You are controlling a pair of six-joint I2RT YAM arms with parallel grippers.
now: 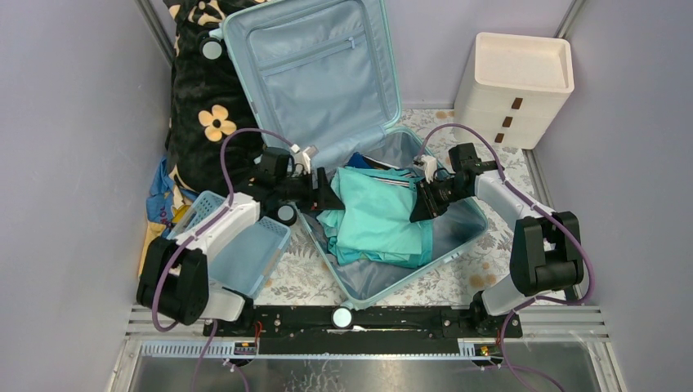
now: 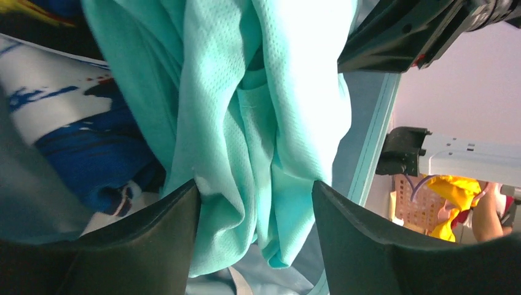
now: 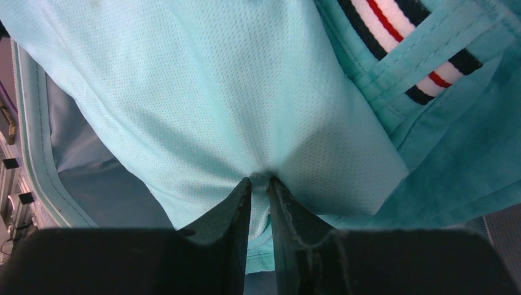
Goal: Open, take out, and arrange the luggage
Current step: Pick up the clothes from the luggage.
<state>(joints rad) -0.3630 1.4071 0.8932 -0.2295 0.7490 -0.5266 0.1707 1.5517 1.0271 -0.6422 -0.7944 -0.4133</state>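
Observation:
The pale aqua luggage (image 1: pixel 384 287) lies open, its lid (image 1: pixel 315 69) propped up at the back. A mint-green mesh garment (image 1: pixel 380 212) lies heaped in the base, over a darker teal garment with a striped band (image 3: pixel 399 43). My left gripper (image 1: pixel 331 196) is at the garment's left edge; in the left wrist view (image 2: pixel 256 184) its jaws are wide open with folds of the mint cloth (image 2: pixel 258 123) between them. My right gripper (image 1: pixel 418 208) is at the garment's right edge; in the right wrist view (image 3: pixel 260 181) it is shut on a pinch of the mint cloth (image 3: pixel 203 92).
A small blue plastic basket (image 1: pixel 245 245) stands left of the luggage, under my left arm. A cream drawer unit (image 1: pixel 515 86) stands at the back right. A black floral blanket (image 1: pixel 204 106) is heaped at the back left. A white and blue garment (image 2: pixel 74 117) lies under the mint one.

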